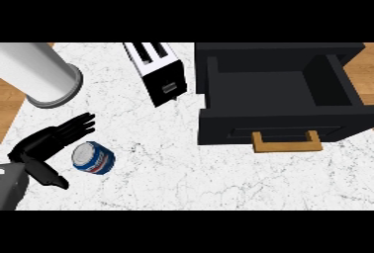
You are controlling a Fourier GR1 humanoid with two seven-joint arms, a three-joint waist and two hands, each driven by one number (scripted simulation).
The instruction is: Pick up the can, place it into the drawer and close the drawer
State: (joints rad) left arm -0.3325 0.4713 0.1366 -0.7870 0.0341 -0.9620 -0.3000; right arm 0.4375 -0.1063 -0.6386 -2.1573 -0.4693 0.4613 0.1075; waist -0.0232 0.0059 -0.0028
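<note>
A short blue can (pixel 93 157) with a white and red label and a silvery lid stands on the marble counter at the lower left. My left hand (pixel 45 143) is right beside it on its left, fingers stretched out and thumb low, open and around the can's side without closing on it. The black drawer (pixel 219 118) sits pulled out at the right, its inside dark and bare, with a wooden handle (pixel 286 144) on its front. My right hand is not in view.
A black and white toaster (pixel 157 71) lies at the top middle. A large white cylinder with a grey rim (pixel 40 74) stands at the top left. Wooden floor shows past the counter's left and right edges.
</note>
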